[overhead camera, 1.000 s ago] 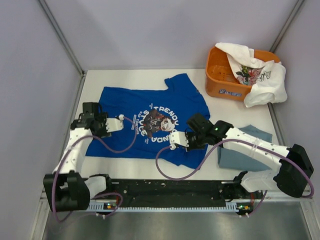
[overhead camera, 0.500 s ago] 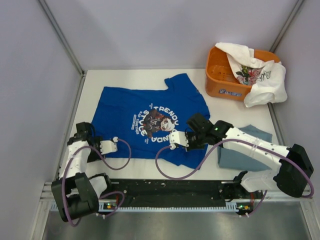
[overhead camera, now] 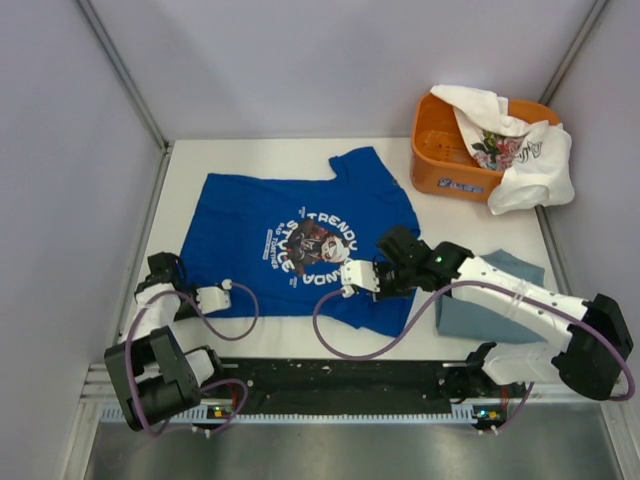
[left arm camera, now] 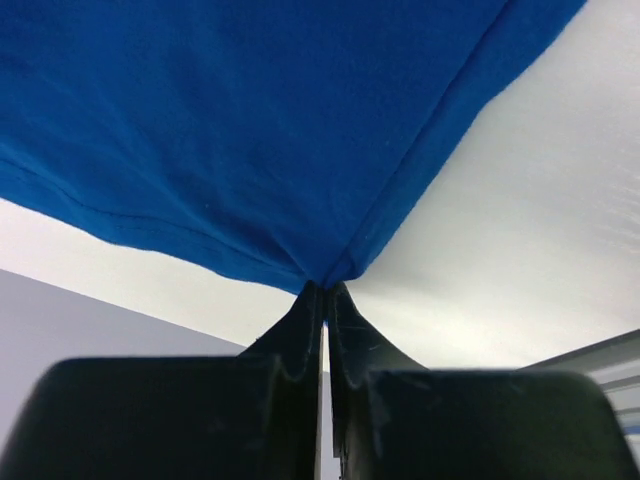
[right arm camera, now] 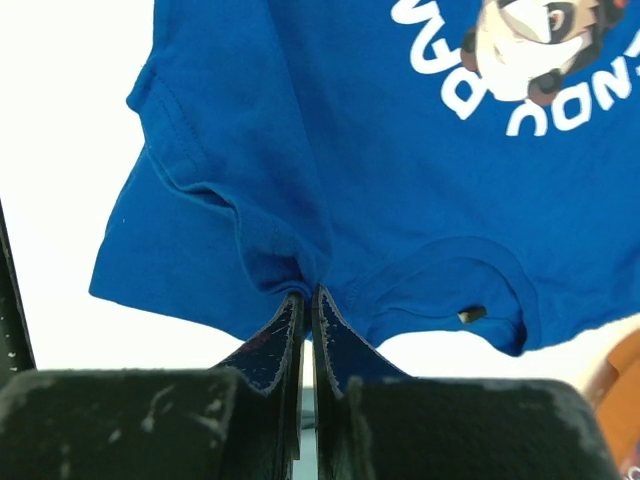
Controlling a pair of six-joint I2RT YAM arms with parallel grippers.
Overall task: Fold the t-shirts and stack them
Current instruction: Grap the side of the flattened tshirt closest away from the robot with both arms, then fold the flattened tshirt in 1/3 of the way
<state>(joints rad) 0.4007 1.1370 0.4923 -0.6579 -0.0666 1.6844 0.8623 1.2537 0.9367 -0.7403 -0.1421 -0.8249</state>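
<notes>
The royal-blue t-shirt [overhead camera: 300,215] lies spread flat on the white table [overhead camera: 250,155], with its round print facing up. My left gripper [overhead camera: 185,299] is at the shirt's near-left corner. In the left wrist view this gripper [left arm camera: 325,288] is shut, pinching the corner of the blue t-shirt [left arm camera: 260,130]. My right gripper [overhead camera: 384,287] sits at the shirt's near-right edge. In the right wrist view it [right arm camera: 308,290] is shut on a bunched fold of the blue t-shirt [right arm camera: 330,150] beside a sleeve. A folded grey-blue t-shirt [overhead camera: 470,312] lies partly under the right arm.
An orange basket [overhead camera: 445,168] stands at the back right, with the white floral-print t-shirt [overhead camera: 525,160] draped over its rim. Grey walls close in the table on the left, right and back. A black rail [overhead camera: 340,378] runs along the near edge.
My left arm has pulled back from the shirt's left side to its near-left corner and shut on that corner. The right arm has hardly moved.
</notes>
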